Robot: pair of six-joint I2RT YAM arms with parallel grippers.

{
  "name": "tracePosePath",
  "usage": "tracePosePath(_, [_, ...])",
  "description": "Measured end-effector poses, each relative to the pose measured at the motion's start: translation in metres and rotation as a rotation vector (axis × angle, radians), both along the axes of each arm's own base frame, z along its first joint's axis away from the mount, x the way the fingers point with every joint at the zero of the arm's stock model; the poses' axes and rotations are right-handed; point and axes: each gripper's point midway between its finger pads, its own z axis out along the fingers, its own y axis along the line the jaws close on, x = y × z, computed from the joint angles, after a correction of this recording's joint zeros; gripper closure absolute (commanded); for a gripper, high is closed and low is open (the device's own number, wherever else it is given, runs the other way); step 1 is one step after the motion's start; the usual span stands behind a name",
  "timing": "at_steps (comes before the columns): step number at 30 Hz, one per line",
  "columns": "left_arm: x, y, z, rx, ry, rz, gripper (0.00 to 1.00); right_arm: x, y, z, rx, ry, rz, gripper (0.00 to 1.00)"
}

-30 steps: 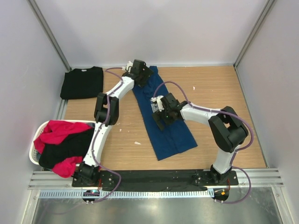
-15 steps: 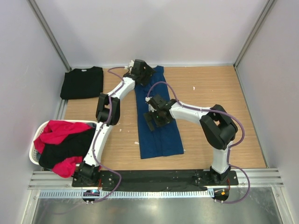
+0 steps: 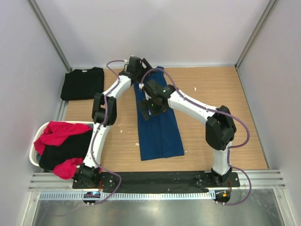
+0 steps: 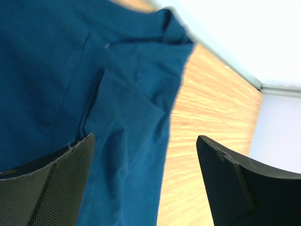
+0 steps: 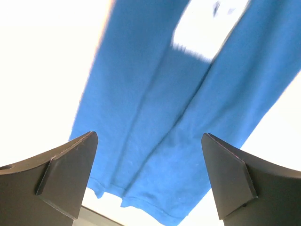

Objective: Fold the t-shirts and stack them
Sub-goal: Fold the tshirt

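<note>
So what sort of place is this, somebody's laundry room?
More likely a lab test booth: plain pale walls box in a wooden table, a left arm and right arm are bolted at its edge, and a basket holds t-shirts.

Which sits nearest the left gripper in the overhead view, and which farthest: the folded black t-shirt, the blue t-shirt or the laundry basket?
From the left gripper:
1. Blue t-shirt, directly beneath it.
2. Folded black t-shirt, far-left corner.
3. Laundry basket, near-left edge.
</note>
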Motion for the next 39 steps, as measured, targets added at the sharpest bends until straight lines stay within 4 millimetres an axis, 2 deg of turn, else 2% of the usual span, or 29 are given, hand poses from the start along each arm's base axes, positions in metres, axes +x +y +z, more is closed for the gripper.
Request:
tracePosePath(1, [0.001, 0.003, 0.007, 0.004, -0.013, -0.011, 0.08, 0.012, 0.005, 0.018, 0.029, -0.039, -0.012, 0.00])
tracePosePath(4, [0.005, 0.019, 0.047, -0.004, -0.075, -0.034, 0.03, 0.052, 0.011, 0.076, 0.136, -0.165, -0.067, 0.00])
tracePosePath(6, [0.006, 0.032, 0.084, -0.009, -0.130, -0.046, 0.03, 0.079, -0.003, 0.114, 0.210, -0.246, -0.143, 0.00])
tracePosePath(8, [0.002, 0.043, 0.123, -0.008, -0.189, -0.058, 0.03, 0.106, -0.032, 0.147, 0.280, -0.306, -0.266, 0.00])
tracePosePath(10, [-0.010, 0.057, 0.162, 0.007, -0.246, -0.063, 0.04, 0.132, -0.070, 0.168, 0.332, -0.352, -0.391, 0.00])
tracePosePath(12, [-0.032, 0.066, 0.188, 0.017, -0.264, -0.073, 0.06, 0.153, -0.108, 0.176, 0.354, -0.395, -0.502, 0.00])
tracePosePath(14, [-0.053, 0.069, 0.205, 0.025, -0.283, -0.087, 0.10, 0.169, -0.141, 0.173, 0.347, -0.430, -0.593, 0.00])
tracePosePath(16, [-0.074, 0.068, 0.204, 0.030, -0.261, -0.106, 0.12, 0.175, -0.150, 0.161, 0.334, -0.433, -0.620, 0.00])
tracePosePath(18, [-0.088, 0.066, 0.187, 0.040, -0.219, -0.127, 0.17, 0.181, -0.140, 0.148, 0.334, -0.417, -0.607, 0.00])
tracePosePath(20, [-0.099, 0.064, 0.154, 0.056, -0.149, -0.144, 0.24, 0.189, -0.124, 0.138, 0.347, -0.402, -0.584, 0.01])
tracePosePath(22, [-0.116, 0.065, 0.111, 0.077, -0.038, -0.160, 0.27, 0.203, -0.106, 0.114, 0.338, -0.365, -0.562, 0.03])
tracePosePath(25, [-0.146, 0.068, 0.060, 0.101, 0.111, -0.183, 0.26, 0.219, -0.083, 0.078, 0.329, -0.303, -0.527, 0.03])
tracePosePath(28, [-0.178, 0.069, 0.024, 0.129, 0.226, -0.212, 0.24, 0.208, -0.078, 0.038, 0.288, -0.200, -0.505, 0.03])
tracePosePath(31, [-0.229, 0.067, 0.001, 0.156, 0.326, -0.249, 0.25, 0.178, -0.083, 0.011, 0.268, -0.091, -0.483, 0.06])
tracePosePath(33, [-0.266, 0.070, -0.004, 0.163, 0.376, -0.261, 0.27, 0.146, -0.090, 0.002, 0.269, -0.019, -0.476, 0.10])
tracePosePath(36, [-0.326, 0.076, 0.003, 0.157, 0.418, -0.264, 0.32, 0.078, -0.103, -0.003, 0.283, 0.106, -0.467, 0.12])
tracePosePath(39, [-0.366, 0.076, 0.015, 0.137, 0.401, -0.257, 0.32, 0.010, -0.118, -0.001, 0.305, 0.191, -0.469, 0.16])
